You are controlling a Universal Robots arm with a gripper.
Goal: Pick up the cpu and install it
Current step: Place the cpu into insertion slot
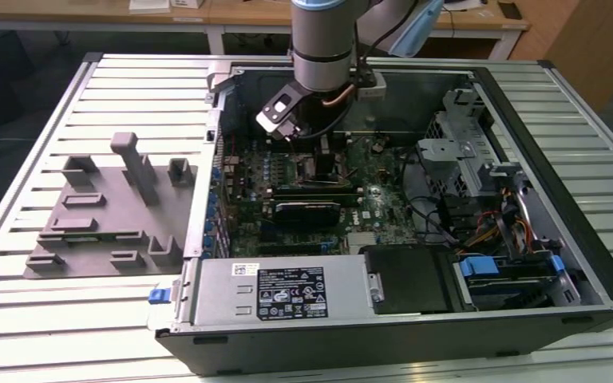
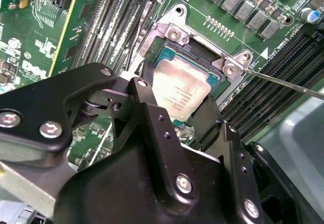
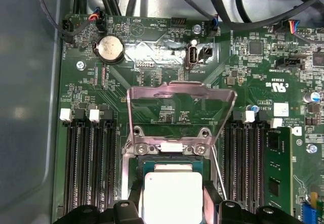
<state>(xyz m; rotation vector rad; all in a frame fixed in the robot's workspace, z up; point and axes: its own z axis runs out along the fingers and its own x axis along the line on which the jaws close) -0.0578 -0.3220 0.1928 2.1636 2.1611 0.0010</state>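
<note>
Two fingers (image 2: 205, 120) of the hand (image 2: 177, 110) pinch the cpu (image 2: 179, 87) by opposite edges, holding it flat straight below the hand, seated in or just above the open socket (image 2: 201, 59).

cpu (image 2: 182, 88): square, shiny silver top, thin green edge, flat over open socket (image 2: 198, 52), pinched by gripper (image 2: 178, 107).
</note>
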